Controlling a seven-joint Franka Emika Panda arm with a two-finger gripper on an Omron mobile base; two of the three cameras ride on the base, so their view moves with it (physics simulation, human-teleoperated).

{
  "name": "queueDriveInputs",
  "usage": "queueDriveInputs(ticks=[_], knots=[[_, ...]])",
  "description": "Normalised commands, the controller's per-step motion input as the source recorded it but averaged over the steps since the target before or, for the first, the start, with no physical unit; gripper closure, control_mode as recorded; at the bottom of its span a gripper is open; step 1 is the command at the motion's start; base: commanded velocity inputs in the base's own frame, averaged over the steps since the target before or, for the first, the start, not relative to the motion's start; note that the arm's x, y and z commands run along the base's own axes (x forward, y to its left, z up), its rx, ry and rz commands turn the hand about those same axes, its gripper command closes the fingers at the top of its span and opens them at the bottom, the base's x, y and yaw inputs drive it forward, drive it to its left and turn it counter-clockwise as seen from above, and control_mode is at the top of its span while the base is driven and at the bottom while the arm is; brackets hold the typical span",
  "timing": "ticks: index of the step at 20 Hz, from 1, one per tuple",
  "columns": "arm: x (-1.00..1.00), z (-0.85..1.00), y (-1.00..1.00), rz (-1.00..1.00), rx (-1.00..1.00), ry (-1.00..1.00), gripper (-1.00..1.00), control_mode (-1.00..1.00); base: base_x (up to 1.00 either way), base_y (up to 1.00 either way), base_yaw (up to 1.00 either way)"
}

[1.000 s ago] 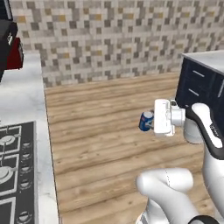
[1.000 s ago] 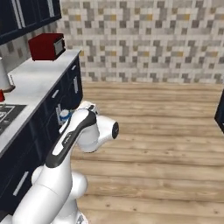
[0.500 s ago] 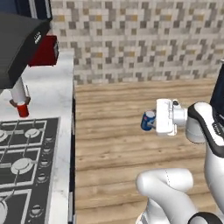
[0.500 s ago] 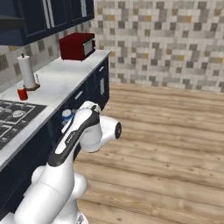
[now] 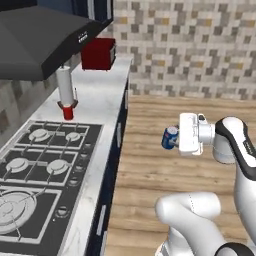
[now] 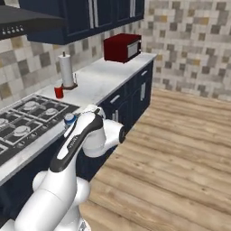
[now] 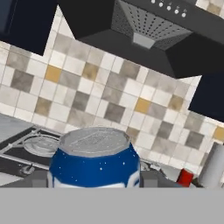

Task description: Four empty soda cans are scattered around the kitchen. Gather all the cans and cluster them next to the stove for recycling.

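The gripper (image 5: 173, 139) was clamped on the blue soda can (image 5: 169, 138), held above open wood floor (image 5: 165, 165) just beside the counter edge (image 5: 119, 150); its fingertips were hidden.

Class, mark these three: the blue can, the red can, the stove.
blue can (image 7: 94, 168), hand view, its blue side wall
red can (image 5: 68, 113), left base view, its red side
stove (image 5: 37, 167), left base view, its grate

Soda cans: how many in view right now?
2. A blue soda can held in the tool above the floor beside the stove; a red soda can on the counter by the paper towel roll. Others may be out of frame.
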Motion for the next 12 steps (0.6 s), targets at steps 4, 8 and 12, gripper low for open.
queueDriveInputs(ticks=[4,8,12], knots=[[0.00,0.00,0.00,0.00,0.00,0.00,1.00,1.00,0.27,0.00,0.44],[0.00,0.00,0.00,0.00,0.00,0.00,1.00,1.00,0.28,0.00,0.44],[0.00,0.00,0.00,0.00,0.00,0.00,1.00,1.00,0.31,0.00,0.44]])
